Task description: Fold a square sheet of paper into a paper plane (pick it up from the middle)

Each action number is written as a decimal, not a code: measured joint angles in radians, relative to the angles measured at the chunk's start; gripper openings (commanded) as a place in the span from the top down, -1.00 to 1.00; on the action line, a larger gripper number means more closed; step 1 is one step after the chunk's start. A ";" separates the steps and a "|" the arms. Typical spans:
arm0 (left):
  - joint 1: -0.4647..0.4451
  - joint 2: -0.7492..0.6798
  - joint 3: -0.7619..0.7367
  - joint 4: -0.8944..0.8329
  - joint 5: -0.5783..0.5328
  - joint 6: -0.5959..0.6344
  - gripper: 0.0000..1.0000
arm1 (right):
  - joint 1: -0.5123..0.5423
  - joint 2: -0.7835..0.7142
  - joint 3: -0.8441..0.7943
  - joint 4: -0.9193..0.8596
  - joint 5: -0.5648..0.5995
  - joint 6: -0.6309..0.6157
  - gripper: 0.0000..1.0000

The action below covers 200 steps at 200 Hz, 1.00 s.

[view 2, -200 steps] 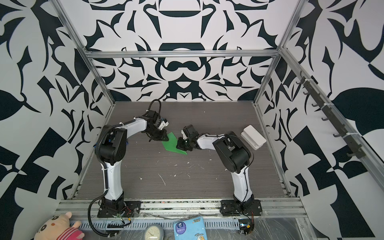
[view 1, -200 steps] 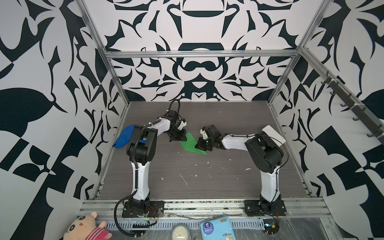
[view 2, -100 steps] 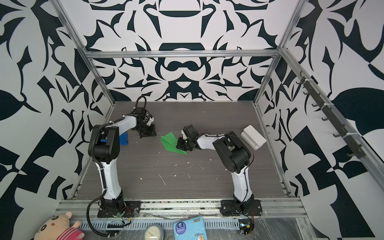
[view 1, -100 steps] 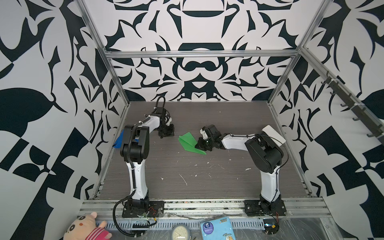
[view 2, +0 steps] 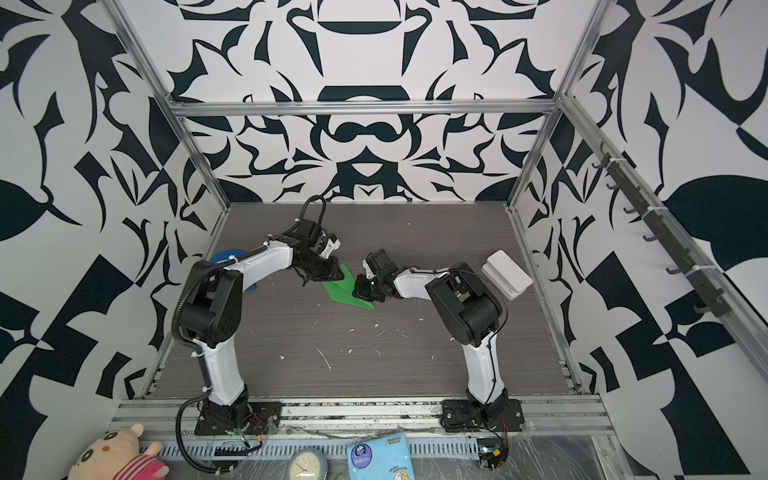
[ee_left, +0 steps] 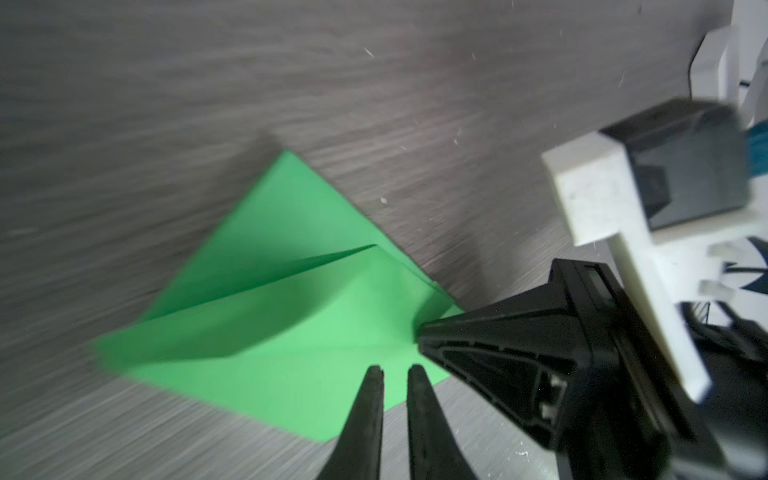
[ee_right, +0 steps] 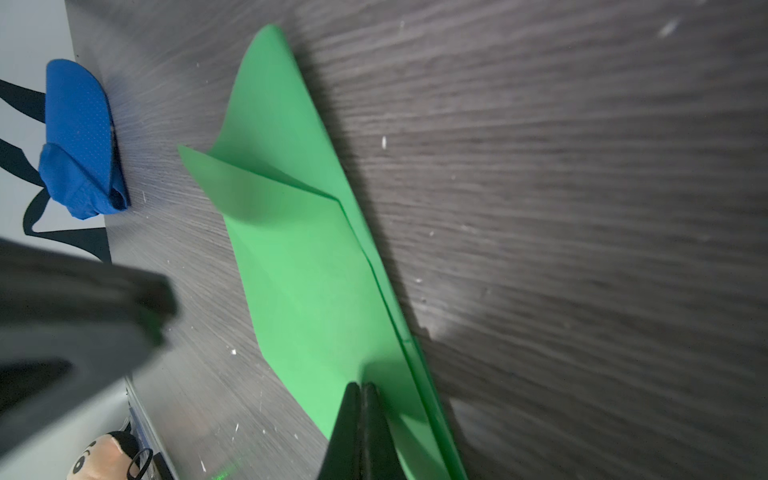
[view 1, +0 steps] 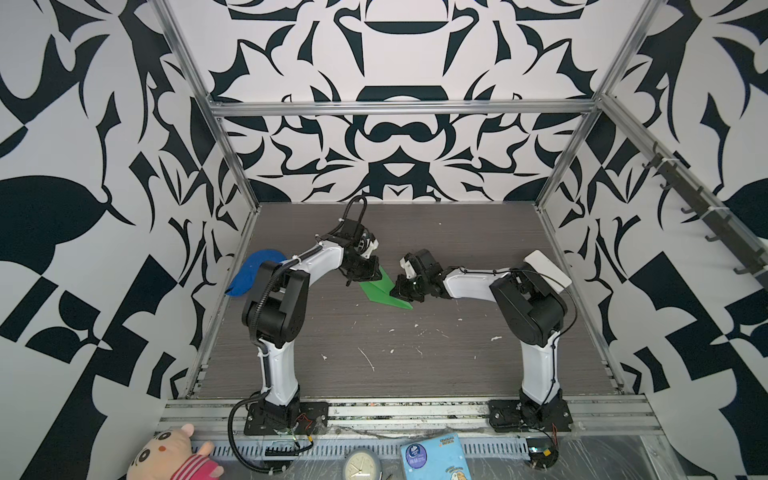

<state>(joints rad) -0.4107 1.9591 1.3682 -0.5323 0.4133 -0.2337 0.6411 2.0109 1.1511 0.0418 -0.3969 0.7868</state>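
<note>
Left gripper [ee_left: 395, 370], fingers a sliver apart with nothing in them, is back at the upper-left edge of the part-folded paper plane [view 1: 380, 289] mid-frame after swinging out toward the blue cap [view 1: 253, 272] at left; right gripper [ee_right: 360, 388] unmoved, tips together pressing the plane's right edge, white box [view 1: 546, 270] far right.

left hand [view 1: 369, 275] returned, over paper plane [view 1: 380, 291]
</note>
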 measured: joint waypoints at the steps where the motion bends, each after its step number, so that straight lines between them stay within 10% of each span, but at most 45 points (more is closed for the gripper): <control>1: -0.002 0.004 0.003 -0.002 0.000 0.000 0.71 | 0.000 0.000 0.000 0.000 0.000 0.000 1.00; 108: 0.011 0.129 0.108 -0.132 -0.085 0.089 0.71 | 0.000 0.000 0.000 0.000 0.000 0.000 1.00; 200: 0.193 0.097 0.086 -0.062 -0.208 -0.007 0.60 | 0.000 0.000 0.000 -0.001 0.000 0.000 1.00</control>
<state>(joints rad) -0.2173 2.0556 1.4540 -0.5941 0.2054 -0.2409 0.6411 2.0109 1.1511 0.0410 -0.3965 0.7868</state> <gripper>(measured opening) 0.174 0.048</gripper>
